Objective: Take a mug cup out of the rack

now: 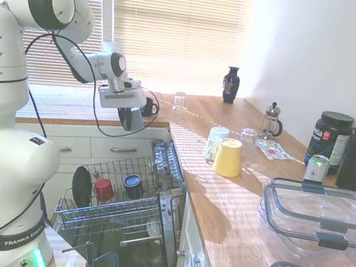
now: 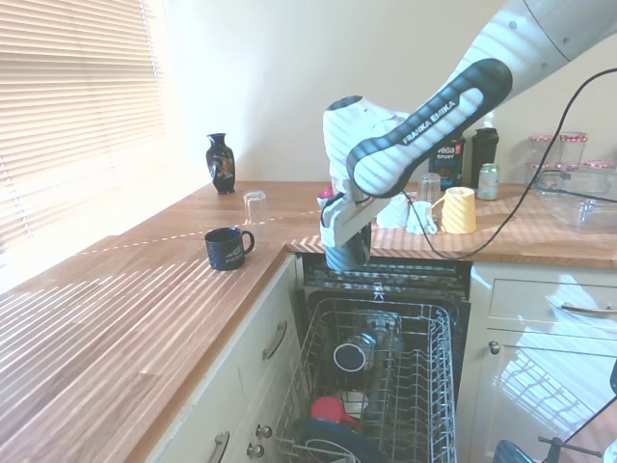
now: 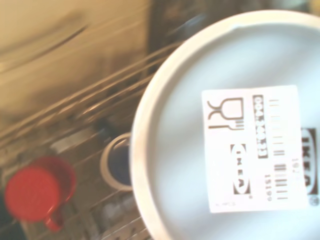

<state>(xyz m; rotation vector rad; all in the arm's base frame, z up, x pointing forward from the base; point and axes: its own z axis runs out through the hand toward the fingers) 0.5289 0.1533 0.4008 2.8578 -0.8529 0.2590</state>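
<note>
The small plain grey mug cup fills the wrist view base-on (barcode sticker showing), pale and smooth-rimmed. The gripper is closed on it, holding it clear above the silver wire rack, presumably to lift it free of the prongs. Below remain a red mug and a dark blue-lined mug.

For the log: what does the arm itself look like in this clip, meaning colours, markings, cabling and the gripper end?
The arm is glossy white with rounded segments and dark grey joint caps. "FRANKA EMIKA" is printed in white on a dark band in both exterior views. A black cable loops loosely from the upper arm to the wrist. The gripper has a white boxy body with dark jaws. A green light glows at the base.
</note>
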